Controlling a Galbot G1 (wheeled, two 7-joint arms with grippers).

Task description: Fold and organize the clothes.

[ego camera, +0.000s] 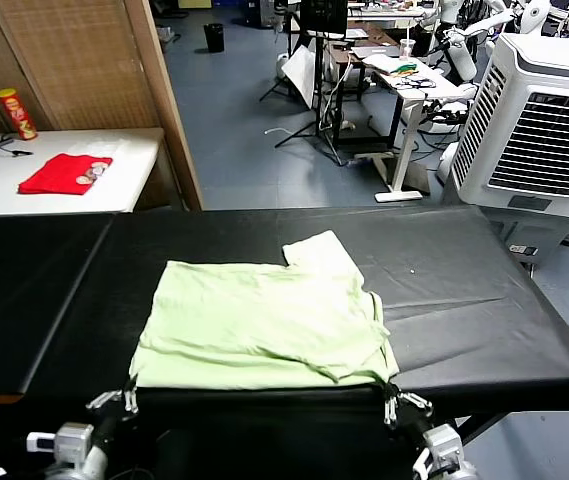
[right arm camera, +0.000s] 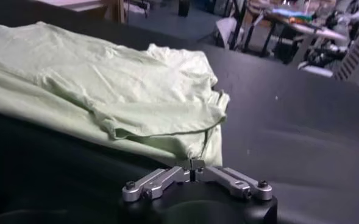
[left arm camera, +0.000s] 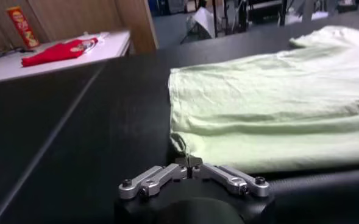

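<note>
Lying folded, T-shirt [ego camera: 264,325], black table [ego camera: 444,290]

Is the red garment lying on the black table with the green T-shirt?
No, the red garment lies on the white side table, apart from the green T-shirt.

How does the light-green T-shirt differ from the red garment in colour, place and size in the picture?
The light-green T-shirt is pale; the red garment is bright. The T-shirt lies on the black table, at its near edge; the red garment lies on the white table behind. The T-shirt looks larger and is spread out wider. Both lie flat and folded.
</note>
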